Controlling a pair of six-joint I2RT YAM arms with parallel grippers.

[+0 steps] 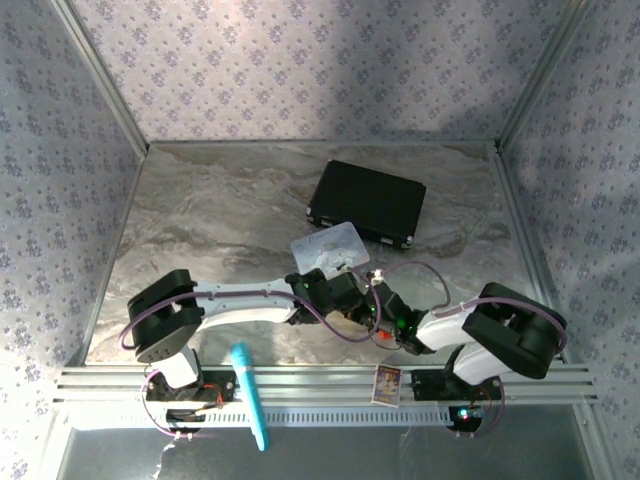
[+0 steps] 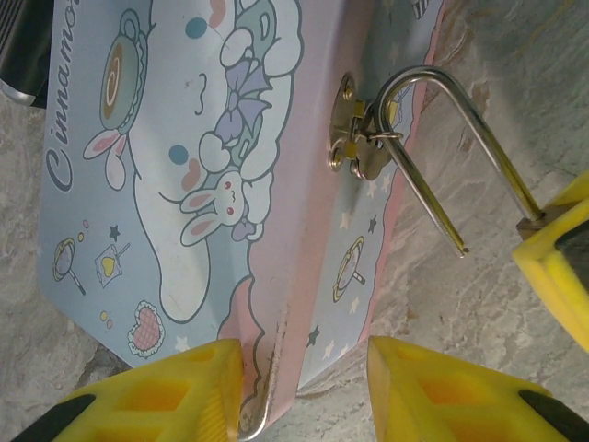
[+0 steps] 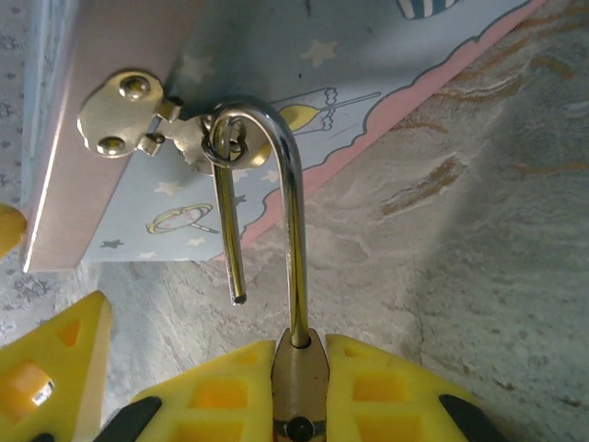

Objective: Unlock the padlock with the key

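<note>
On the counter [image 1: 200, 220], the right claw [image 3: 299, 387] is clamped on the padlock [image 3: 293, 230] body. Its shackle's free end is out, so unlocking appears done; unhooking it from the hasp ring [image 3: 224, 147] is left. The left claw [image 2: 304, 368] straddles the tin [image 2: 184, 184] corner; grip cannot be confirmed. Farther back, a black case [image 1: 367, 203] lies right beside the tin, obstructing nothing.

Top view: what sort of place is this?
Probably a robot test booth, not a home: wallpapered panels in a metal frame enclose a marble-look table, and a left arm and a right arm are bolted to a rail at its near edge.
</note>
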